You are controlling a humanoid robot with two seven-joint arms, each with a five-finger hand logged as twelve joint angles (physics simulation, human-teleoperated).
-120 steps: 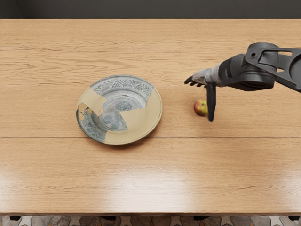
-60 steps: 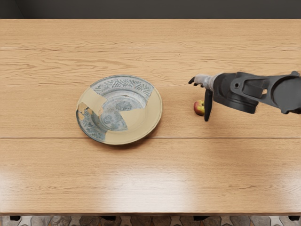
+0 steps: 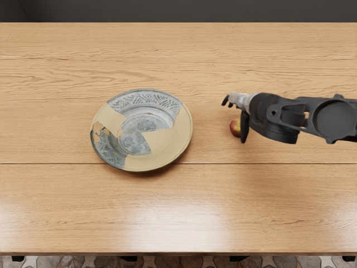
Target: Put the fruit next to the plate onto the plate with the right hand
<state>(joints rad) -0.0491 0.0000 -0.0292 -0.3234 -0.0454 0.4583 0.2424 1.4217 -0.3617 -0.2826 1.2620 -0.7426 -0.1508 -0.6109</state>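
Fruit (image 3: 235,128) sits on the bench (image 3: 178,212) to the right of the plate (image 3: 184,134), apart from its rim, with bare wood between them. Only the right hand (image 3: 241,109) shows, its arm coming in from the side away from the plate; the left is out of view. The fingers (image 3: 227,100) are spread loosely and point toward the plate, holding nothing, and the thumb (image 3: 244,129) hangs down across the fruit's far side. So the fruit lies just under the palm, on its plate-facing side. It is small and round, with no long axis to align to. Whether the thumb touches it cannot be told. My judgement is that the next move is a close around it.
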